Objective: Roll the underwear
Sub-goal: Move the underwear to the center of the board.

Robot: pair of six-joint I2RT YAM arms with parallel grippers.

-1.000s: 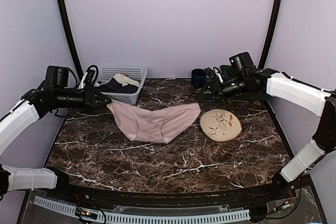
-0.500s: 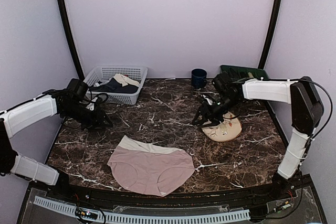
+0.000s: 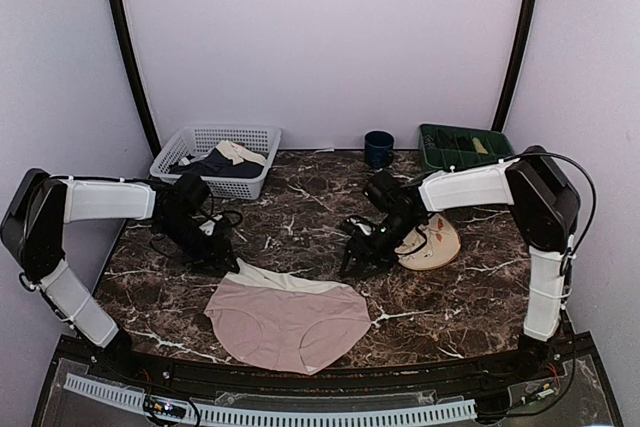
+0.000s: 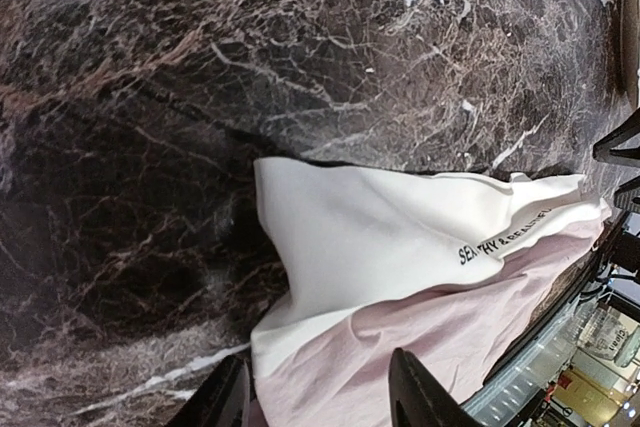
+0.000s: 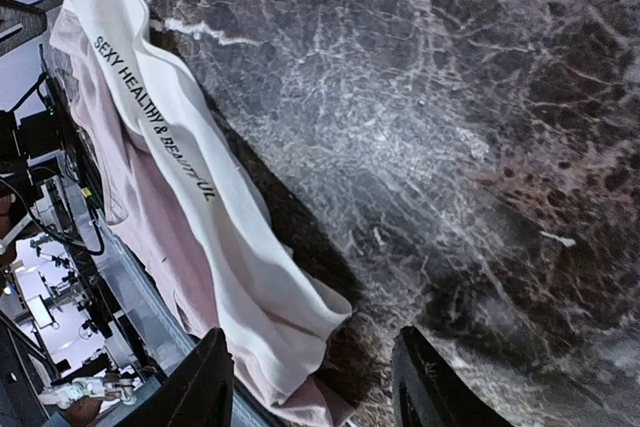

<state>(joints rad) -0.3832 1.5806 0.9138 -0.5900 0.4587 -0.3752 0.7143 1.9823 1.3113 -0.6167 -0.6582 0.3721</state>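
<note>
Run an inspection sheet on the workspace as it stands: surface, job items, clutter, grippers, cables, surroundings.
Surface: dark marble-pattern table, no spills seen.
Job's things: underwear lies spread flat near the front edge, cream waistband on the far side, not yet rolled.
Clutter: white basket at the far left holding a dark garment and a beige cloth; round plate, partly hidden by the right arm; dark cup; green tray.
Grippers: left gripper open, empty, over the waistband's left end; right gripper open, empty, by its right end.
Cables: black loops at the left wrist.
Surroundings: plain pale walls, black poles.
</note>
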